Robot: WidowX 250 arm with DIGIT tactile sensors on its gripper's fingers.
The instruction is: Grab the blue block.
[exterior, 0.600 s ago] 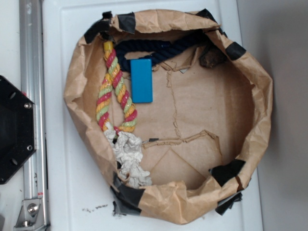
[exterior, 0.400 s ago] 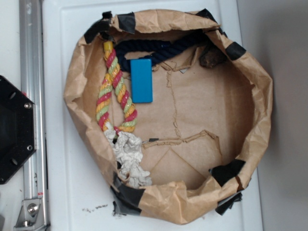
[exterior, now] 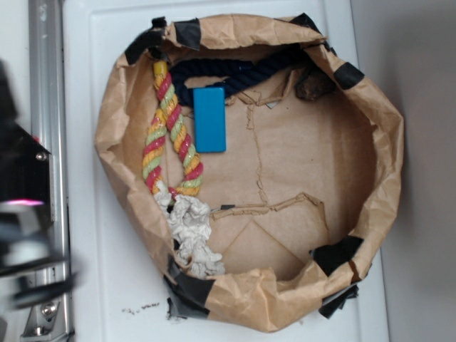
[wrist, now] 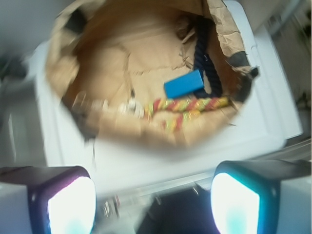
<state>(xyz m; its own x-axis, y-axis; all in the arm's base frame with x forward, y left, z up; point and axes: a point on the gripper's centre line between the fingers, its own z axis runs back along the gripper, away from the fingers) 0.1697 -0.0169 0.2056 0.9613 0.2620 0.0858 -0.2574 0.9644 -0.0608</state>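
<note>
The blue block (exterior: 209, 119) lies flat on the floor of a brown paper basin (exterior: 377, 128), near its far left, between a multicoloured rope (exterior: 171, 132) and a dark navy rope (exterior: 235, 71). The wrist view shows the blue block (wrist: 184, 84) well ahead, beside the navy rope (wrist: 204, 53). My gripper (wrist: 153, 200) is open, its two fingertips wide apart with nothing between them. It hovers outside the basin, over the white table's left side. In the exterior view my arm (exterior: 25, 242) is a blur at the left edge.
A crumpled piece of white paper lies at the basin's near left. A brown lump (exterior: 313, 85) sits at the far right wall. A metal rail (exterior: 46, 85) and a black base plate (exterior: 28, 178) run along the left.
My arm has swung into the exterior view at the left edge, blurred by motion. The block and the ropes have not moved.
</note>
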